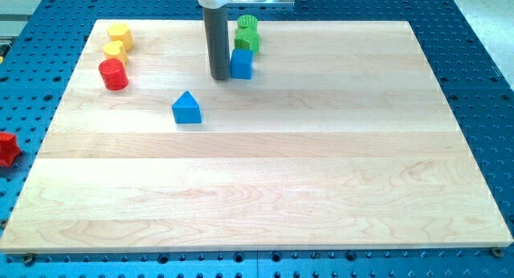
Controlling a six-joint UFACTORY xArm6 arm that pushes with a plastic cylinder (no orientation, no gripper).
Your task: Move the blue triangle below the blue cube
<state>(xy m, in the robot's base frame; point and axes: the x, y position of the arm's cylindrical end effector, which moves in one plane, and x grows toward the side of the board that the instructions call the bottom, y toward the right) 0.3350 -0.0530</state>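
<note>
The tip (pixel 219 77) is found at upper centre, just left of the blue cube (pixel 241 64). No claw is fitted. The blue triangle (pixel 186 108) lies upper-left on the desk (pixel 321 190). Approach is judged pending; a rightward push is required.

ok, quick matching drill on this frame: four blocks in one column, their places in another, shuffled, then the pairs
1. blue triangle
2. blue cube
3. red cylinder
4. red block

A. off the board, view's left edge
B. just right of my tip
C. below two yellow blocks, upper left
D. alone, below-left of my tip

Pairs: 1-D, 2-B, 3-C, 4-A
</note>
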